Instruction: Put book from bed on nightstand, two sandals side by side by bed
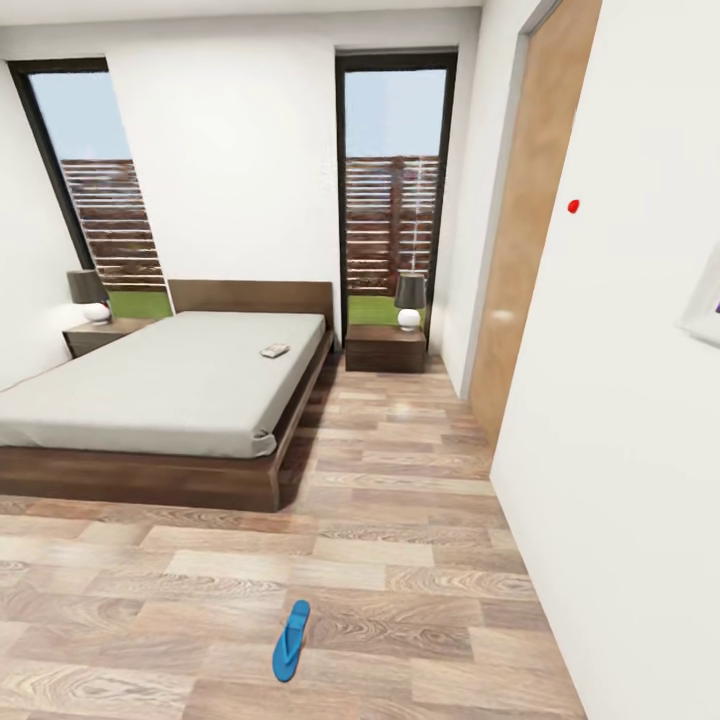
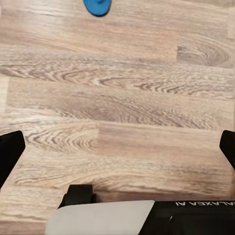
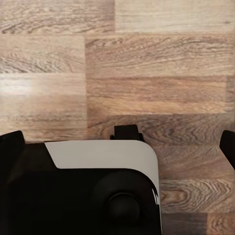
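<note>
Sandal on the floor ahead, book beyond it on the bed.

A flat bright blue sandal lies on the plank floor short of the dark-framed, grey-mattressed bed, long axis pointing roughly away, nearer the left hand; both hands' fingers are spread, empty. Farther, the small paperback book rests on that bed's mattress.

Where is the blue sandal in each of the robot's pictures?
Head view: the sandal lies on the wooden floor near the bottom edge, well short of the bed.
Left wrist view: one blue end of the sandal pokes in at the top edge.
Right wrist view: no sandal, just floor.
Shared landmark: the wood-grain floor planks.
</note>
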### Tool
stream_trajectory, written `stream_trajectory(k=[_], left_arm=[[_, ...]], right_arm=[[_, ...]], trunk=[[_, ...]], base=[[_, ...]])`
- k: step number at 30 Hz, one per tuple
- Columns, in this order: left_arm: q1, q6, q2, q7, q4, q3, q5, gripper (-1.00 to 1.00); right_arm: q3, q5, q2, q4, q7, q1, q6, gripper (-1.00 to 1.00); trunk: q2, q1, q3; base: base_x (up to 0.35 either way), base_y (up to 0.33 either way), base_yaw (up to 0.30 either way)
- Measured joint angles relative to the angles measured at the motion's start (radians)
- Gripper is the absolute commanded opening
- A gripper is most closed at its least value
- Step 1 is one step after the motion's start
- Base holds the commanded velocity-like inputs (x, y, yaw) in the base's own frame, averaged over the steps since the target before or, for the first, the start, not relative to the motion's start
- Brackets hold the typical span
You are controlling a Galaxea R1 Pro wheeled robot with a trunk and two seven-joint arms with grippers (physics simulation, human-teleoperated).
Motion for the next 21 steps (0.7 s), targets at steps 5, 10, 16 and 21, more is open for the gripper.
stream_trajectory(k=[5, 10, 16, 21], left_arm=[[0.000, 0.000, 0.000, 0.000, 0.000, 0.000, 0.000, 1.00], [0.000, 0.000, 0.000, 0.000, 0.000, 0.000, 0.000, 1.00], [0.000, 0.000, 0.000, 0.000, 0.000, 0.000, 0.000, 1.00], [0.000, 0.001, 0.001, 0.000, 0.000, 0.001, 0.000, 1.00]], right_arm=[[0.000, 0.000, 0.000, 0.000, 0.000, 0.000, 0.000, 1.00], [0.000, -0.001, 0.000, 0.000, 0.000, 0.000, 0.000, 1.00], [0.000, 0.000, 0.000, 0.000, 0.000, 0.001, 0.000, 1.00], [0.000, -0.001, 0.000, 0.001, 0.000, 0.000, 0.000, 1.00]], trunk=[[0.000, 0.000, 0.000], [0.000, 0.000, 0.000], [0.000, 0.000, 0.000], [0.000, 0.000, 0.000]], base=[[0.095, 0.000, 0.000], [0.024, 0.000, 0.000], [0.148, 0.000, 0.000], [0.292, 0.000, 0.000]])
